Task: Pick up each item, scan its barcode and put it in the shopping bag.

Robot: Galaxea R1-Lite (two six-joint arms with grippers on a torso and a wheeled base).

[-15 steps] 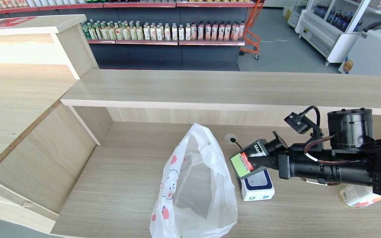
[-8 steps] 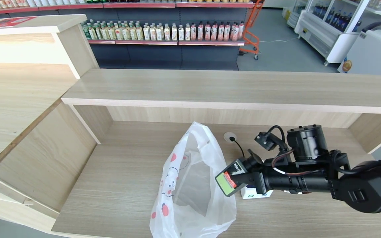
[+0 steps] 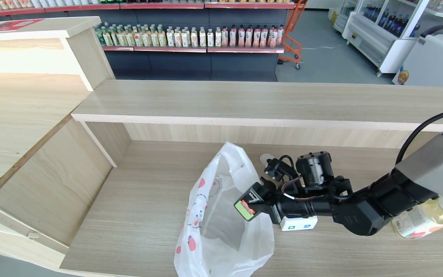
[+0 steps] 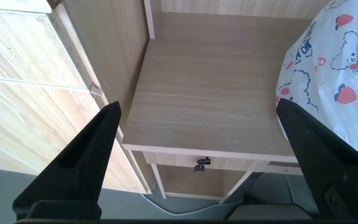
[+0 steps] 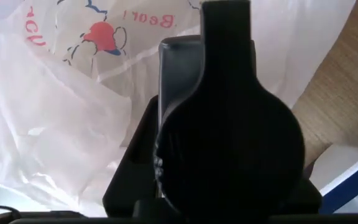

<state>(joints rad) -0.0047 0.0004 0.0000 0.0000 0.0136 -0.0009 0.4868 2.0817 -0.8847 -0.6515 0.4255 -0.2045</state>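
Black pump bottle with a green-red label is clamped in the right jaws, at the rim of the white plastic bag (image 3: 206,238). Scanner (image 3: 300,223) sits on the bench (image 3: 140,215) just behind those jaws. The left jaws gape wide, empty, bag beside them.

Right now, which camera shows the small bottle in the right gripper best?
The head view: the bottle shows its green and red label, clamped in the right gripper by the shopping bag. The right wrist view shows one dark face, mostly behind its pump top. The left wrist view gives at most a green sliver past the bag.
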